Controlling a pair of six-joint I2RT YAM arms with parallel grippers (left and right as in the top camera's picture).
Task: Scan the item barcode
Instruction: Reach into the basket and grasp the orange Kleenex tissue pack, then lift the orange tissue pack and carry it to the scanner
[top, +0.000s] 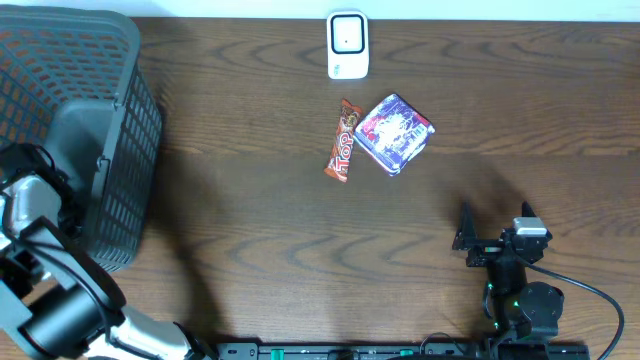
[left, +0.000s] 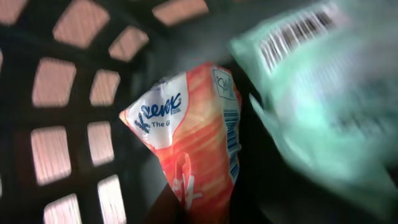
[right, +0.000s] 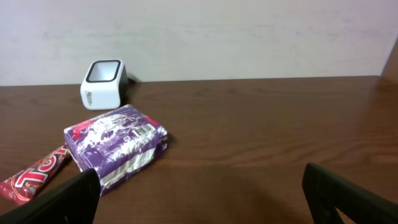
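The orange tissue pack (left: 186, 130) lies inside the grey basket (top: 100, 100) at the left end of the table (top: 250, 250), filling the middle of the left wrist view with its white label patch up-left and a blue barcode strip running down its right edge. Just to its right, touching or overlapping it, a pale green packet (left: 323, 106) shows blurred, a black barcode near its top; the basket's dark lattice wall (left: 78, 118) stands close behind on the left. The left arm (top: 30, 200) reaches into the basket from the near side. The left end effector is down among these packs, its fingers pinching the tissue pack at its lower end. Well apart, at the far edge of the table, stands the white scanner (top: 347, 45). In front of it lie a red candy bar (top: 343, 140) and, beside it on the right, a purple box (top: 395, 133), close together. The right end effector (top: 496, 222) rests at the near right, fingers spread wide and holding nothing, pointing toward the box and scanner.
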